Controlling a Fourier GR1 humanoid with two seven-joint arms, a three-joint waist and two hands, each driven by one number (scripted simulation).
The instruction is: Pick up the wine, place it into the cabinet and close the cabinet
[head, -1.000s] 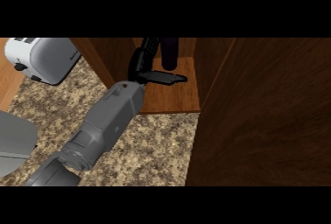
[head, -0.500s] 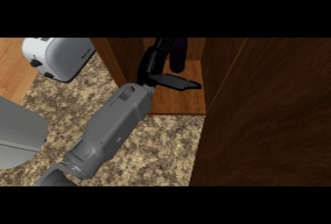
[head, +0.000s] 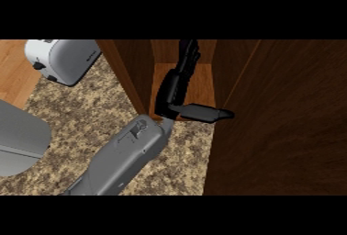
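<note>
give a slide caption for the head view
Hand reaching into the open wooden cabinet, toaster at left.

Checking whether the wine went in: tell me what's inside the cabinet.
Inside the cabinet, the left hand reaches over the wooden floor. No wine bottle can be made out; the hand may cover it.

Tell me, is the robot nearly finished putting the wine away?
Getting there! The robot hand is inside the open cabinet, fingers straight and thumb sticking out. I can't see the wine, so I can't tell whether it is already set down in there. Left to do: pull the arm out and swing the door shut, because it stands wide open.
</note>
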